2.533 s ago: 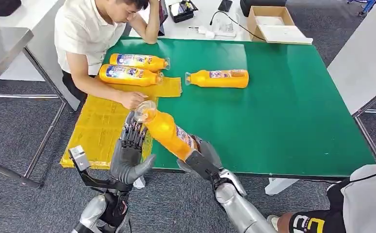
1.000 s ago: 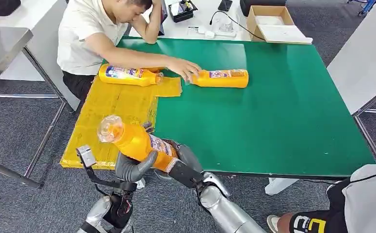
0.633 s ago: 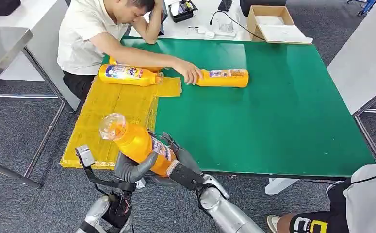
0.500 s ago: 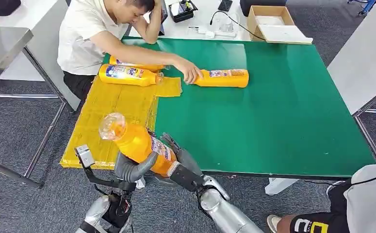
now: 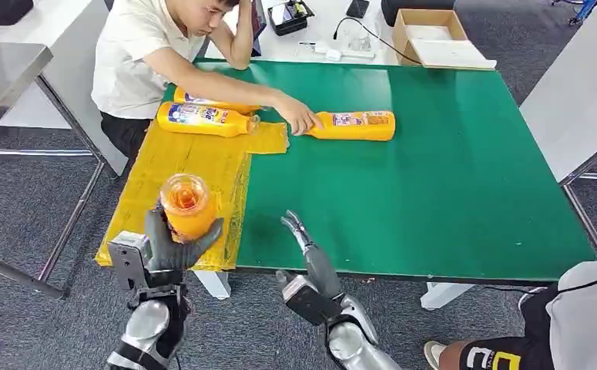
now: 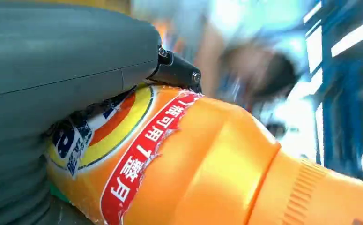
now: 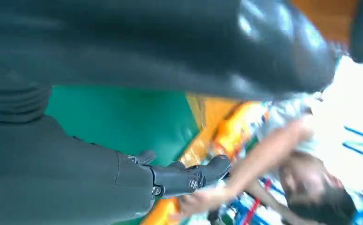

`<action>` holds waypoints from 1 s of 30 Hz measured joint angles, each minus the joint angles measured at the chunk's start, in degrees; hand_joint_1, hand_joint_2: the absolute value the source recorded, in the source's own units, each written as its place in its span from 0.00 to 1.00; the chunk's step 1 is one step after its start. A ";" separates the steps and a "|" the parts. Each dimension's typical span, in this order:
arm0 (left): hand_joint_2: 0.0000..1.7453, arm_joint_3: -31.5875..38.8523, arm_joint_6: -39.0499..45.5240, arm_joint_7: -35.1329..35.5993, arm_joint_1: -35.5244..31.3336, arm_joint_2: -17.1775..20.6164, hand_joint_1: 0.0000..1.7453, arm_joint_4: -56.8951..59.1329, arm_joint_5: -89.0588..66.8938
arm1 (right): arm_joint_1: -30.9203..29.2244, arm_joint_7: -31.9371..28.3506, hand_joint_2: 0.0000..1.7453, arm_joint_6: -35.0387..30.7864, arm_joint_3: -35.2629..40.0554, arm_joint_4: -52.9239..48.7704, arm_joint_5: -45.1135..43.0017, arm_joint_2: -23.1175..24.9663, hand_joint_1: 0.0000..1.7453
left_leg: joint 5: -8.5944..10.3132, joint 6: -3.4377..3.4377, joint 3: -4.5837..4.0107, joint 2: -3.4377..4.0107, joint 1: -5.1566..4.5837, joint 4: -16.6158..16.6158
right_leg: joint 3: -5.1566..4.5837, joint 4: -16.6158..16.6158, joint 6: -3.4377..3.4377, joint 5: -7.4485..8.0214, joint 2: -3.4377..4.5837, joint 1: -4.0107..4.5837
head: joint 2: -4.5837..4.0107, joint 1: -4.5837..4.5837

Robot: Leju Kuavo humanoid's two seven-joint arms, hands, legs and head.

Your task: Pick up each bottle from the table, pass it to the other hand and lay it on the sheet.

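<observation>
My left hand grips an orange bottle around its body, cap end pointing up at the camera, above the near end of the yellow sheet. The left wrist view shows the bottle's label and neck close up against my thumb. My right hand is open and holds nothing, fingers stretched over the green table's front edge. Two more orange bottles lie on the sheet's far end. Another bottle lies on the green table, a person's hand at its neck.
A person sits at the far left corner of the table, one arm reaching across the sheet. A cardboard box and small items sit on the white table behind. Another person's knee is at the lower right.
The bottle has gone from my right hand to my left, which now holds it upright, further left. My right hand let go and opened, moving right. The person's hand stays at the far bottle.
</observation>
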 measured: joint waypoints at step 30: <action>1.00 4.22 12.54 10.92 -16.70 5.84 1.00 34.60 -45.48 | 1.18 -2.64 0.00 6.25 1.11 -4.93 -1.95 1.64 0.00 | 0.11 -0.02 -0.06 -0.03 0.04 0.00 | -0.02 0.01 -0.02 0.03 0.00 0.01 | 0.00 0.09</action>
